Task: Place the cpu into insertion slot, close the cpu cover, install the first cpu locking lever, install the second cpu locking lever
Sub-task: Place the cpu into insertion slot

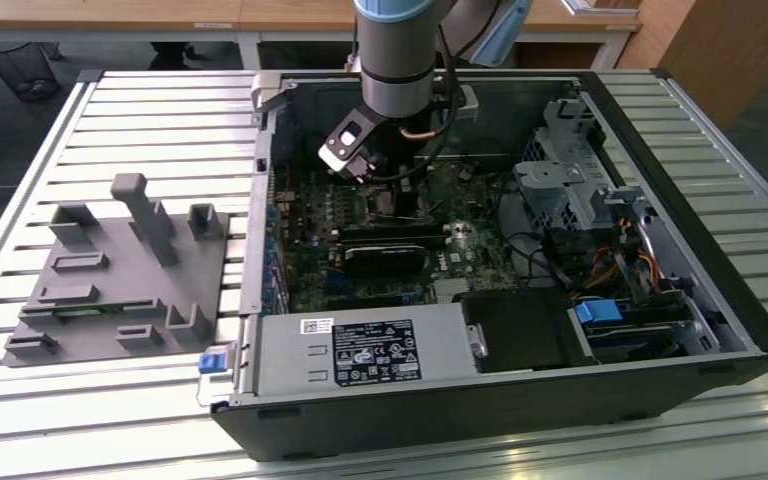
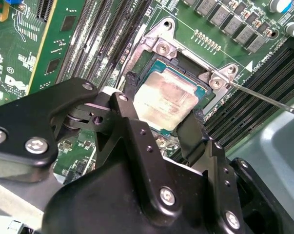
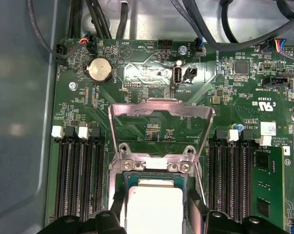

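You have the black 2-finger gripper (image 2: 164, 102) down inside the open black computer case (image 1: 491, 420). Its fingers (image 2: 131, 83) stand open at 2 opposite edges of the small flat square cpu with the dull silver-brown top (image 3: 154, 207). The cpu lies at the square insertion slot with the silvery rim (image 3: 151, 176) on the green circuit board (image 3: 234, 97); you cannot tell whether it is fully seated. The thin silvery cpu cover frame (image 3: 132, 108) stands swung open at the slot's hinged edge. A thin silvery lever rod (image 2: 264, 97) juts out beside the slot. The case rests on the slatted metal tabletop (image 1: 157, 110), with a grey moulded fixture (image 1: 117, 290) at the exterior view's left.
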Available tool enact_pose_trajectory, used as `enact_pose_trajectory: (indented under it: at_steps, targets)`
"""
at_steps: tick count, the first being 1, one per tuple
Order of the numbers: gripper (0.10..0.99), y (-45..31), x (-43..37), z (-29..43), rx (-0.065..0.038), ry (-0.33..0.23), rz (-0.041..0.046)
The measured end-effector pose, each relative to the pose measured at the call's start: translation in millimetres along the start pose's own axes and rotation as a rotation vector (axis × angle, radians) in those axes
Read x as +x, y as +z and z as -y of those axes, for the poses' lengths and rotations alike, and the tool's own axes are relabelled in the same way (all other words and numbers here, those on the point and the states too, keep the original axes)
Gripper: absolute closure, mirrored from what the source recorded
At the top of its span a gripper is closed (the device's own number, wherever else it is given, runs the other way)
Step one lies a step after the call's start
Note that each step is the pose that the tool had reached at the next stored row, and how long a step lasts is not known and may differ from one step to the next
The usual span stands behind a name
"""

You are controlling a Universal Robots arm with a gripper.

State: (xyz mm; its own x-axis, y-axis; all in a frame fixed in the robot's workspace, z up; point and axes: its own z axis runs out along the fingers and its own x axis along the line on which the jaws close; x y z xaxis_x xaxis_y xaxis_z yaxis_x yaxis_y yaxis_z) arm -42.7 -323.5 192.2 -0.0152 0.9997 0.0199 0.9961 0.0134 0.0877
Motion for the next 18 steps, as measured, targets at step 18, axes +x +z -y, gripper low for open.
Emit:
enact_pose_trajectory:
  at_steps: [18]
  targets:
    - [0.729,-18.1,0.4,-1.6,0.001,0.000,-0.0001]
